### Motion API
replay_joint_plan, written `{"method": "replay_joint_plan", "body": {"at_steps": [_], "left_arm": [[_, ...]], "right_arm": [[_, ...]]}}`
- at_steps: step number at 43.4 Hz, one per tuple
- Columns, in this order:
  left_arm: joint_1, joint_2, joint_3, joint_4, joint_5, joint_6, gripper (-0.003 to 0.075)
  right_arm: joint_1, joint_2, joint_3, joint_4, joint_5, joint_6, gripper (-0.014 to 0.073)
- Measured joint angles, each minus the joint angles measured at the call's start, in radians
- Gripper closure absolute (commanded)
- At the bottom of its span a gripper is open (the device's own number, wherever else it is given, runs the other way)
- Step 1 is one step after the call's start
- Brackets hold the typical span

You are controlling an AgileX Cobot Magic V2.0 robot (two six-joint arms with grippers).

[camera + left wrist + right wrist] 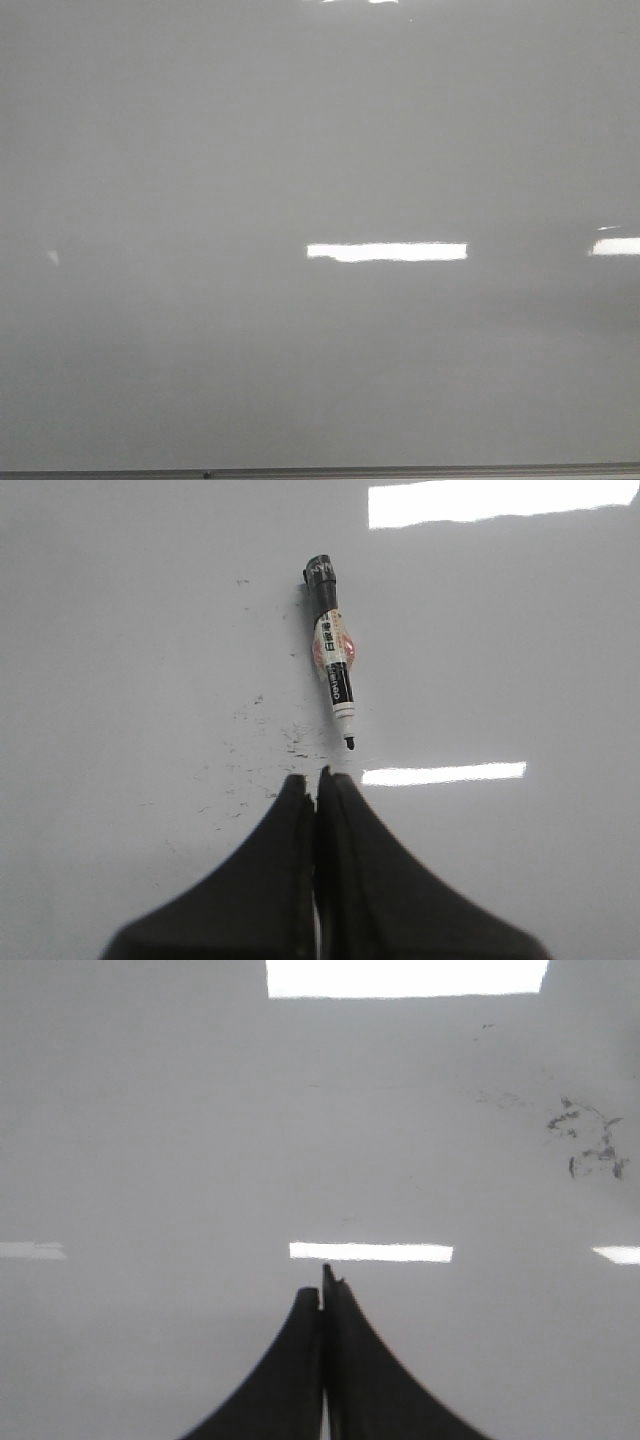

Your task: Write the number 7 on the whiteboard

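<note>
— On the whiteboard (200,150), what can you see from the front?

— Just a big pale grey board with bright strips of light (386,252) shining on it. A thin grey frame edge (400,471) runs along its bottom side. I see no black writing on it from there, so no number 7 shows.

— And from the left wrist?

— A marker (334,660) lies flat on the board. Its cap is off, and its black tip points toward the left gripper (317,780). The marker has a black end and a white label with some red and orange on it. It sits just beyond the fingertips, not touching them.

— Is the left gripper holding it?

— No. Its two dark fingers are pressed together, and nothing is between them.

— Anything else near the marker?

— Small black specks (265,755) are scattered on the board beside the marker tip.

— What about the right side?

— The right gripper (322,1285) is squeezed together too, with nothing in it. Some grey smudges (588,1140) mark the board well away from it. No boxes or bowls are in any view.
</note>
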Motion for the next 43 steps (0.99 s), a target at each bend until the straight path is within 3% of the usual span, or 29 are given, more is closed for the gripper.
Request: {"method": "replay_joint_plan", "body": {"at_steps": [11, 18, 33, 43], "left_arm": [[0.000, 0.000, -0.007, -0.029, -0.056, 0.000, 0.0741], [0.000, 0.000, -0.123, -0.044, -0.024, 0.000, 0.0741], [0.000, 0.145, -0.537, -0.048, 0.293, 0.000, 0.0741], [0.000, 0.306, -0.685, -0.048, 0.500, 0.000, 0.0741]], "right_arm": [[0.000, 0.000, -0.017, 0.000, -0.045, 0.000, 0.0711], [0.000, 0.000, -0.151, 0.000, 0.047, 0.000, 0.0711], [0.000, 0.114, -0.501, 0.000, 0.340, 0.000, 0.0711], [0.000, 0.280, -0.665, 0.000, 0.521, 0.000, 0.0711]]}}
